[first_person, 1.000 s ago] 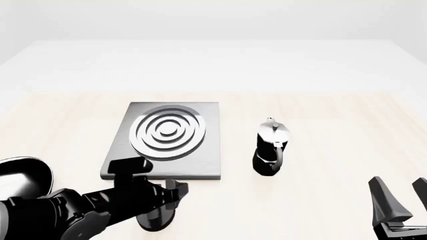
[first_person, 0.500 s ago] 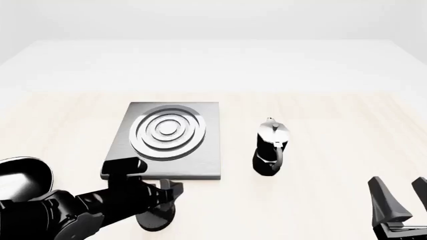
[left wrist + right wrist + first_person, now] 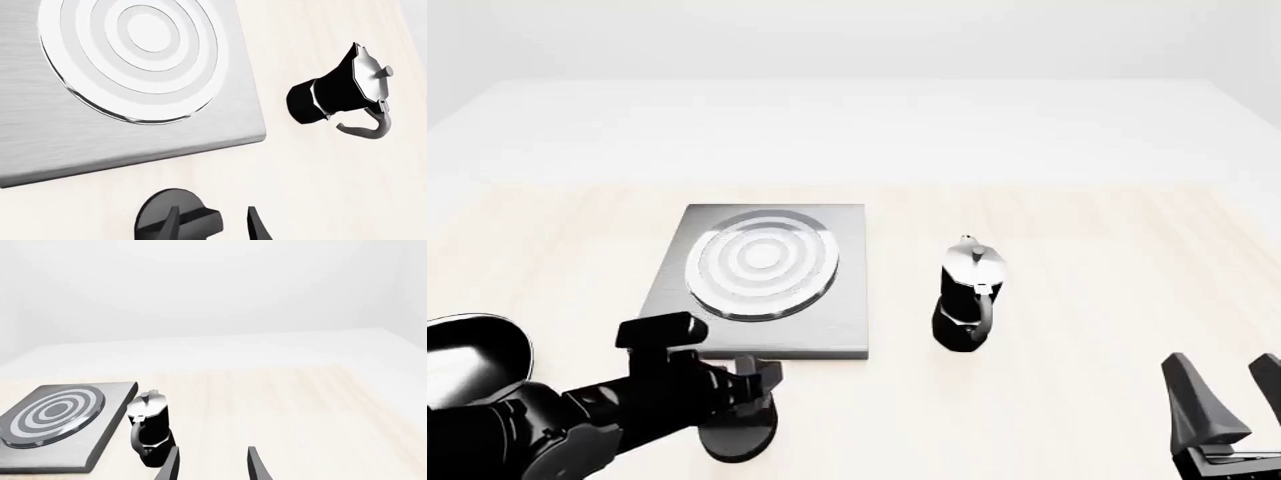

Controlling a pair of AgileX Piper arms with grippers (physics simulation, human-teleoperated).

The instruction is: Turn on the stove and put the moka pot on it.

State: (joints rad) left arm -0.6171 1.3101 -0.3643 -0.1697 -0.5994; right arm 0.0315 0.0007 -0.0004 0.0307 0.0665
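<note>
The stove (image 3: 827, 325) is a flat grey slab left of centre, and its ringed burner (image 3: 761, 262) looks pale and bright. Its black knob (image 3: 738, 438) lies on the table just in front of the slab. My left gripper (image 3: 755, 392) hangs right over the knob. In the left wrist view the left gripper (image 3: 213, 227) is open, with the knob (image 3: 160, 207) and its ridge between the fingers, and the stove (image 3: 100, 135) beyond. The moka pot (image 3: 968, 295) stands upright right of the stove. My right gripper (image 3: 1228, 395) is open and empty at the near right, well short of the pot (image 3: 150, 427).
The light wooden tabletop (image 3: 1094, 250) runs out to a white far part (image 3: 854, 130). The bulky black left arm (image 3: 507, 420) fills the near left corner. Bare wood (image 3: 300, 405) lies between the moka pot and the right gripper.
The left gripper and wrist shifted slightly left over the knob. The burner rings changed from dark-gapped grey to a pale, bright look. The moka pot and right gripper stayed still.
</note>
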